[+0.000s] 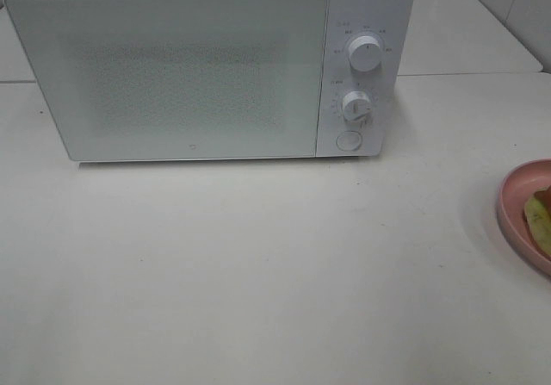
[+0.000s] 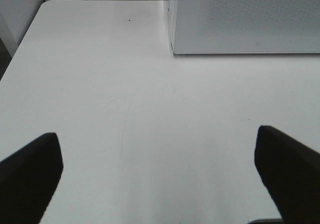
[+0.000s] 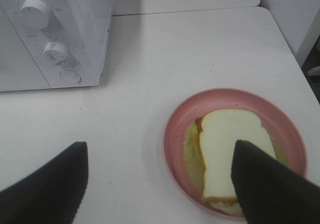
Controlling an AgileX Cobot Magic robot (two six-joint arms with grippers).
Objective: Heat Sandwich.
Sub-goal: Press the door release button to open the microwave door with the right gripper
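Left fingers (image 2: 30, 179) and right fingers (image 3: 45, 184) spread; sandwich (image 3: 227, 144) top shows only from right wrist.

Open table (image 1: 258, 273) before closed microwave door (image 1: 172, 75)

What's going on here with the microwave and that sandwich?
Nothing is held yet. The microwave sits shut on the white table. The sandwich lies on a pink plate off to its right, with the right gripper open near it. The left gripper is open too, above the table near the microwave's left corner.
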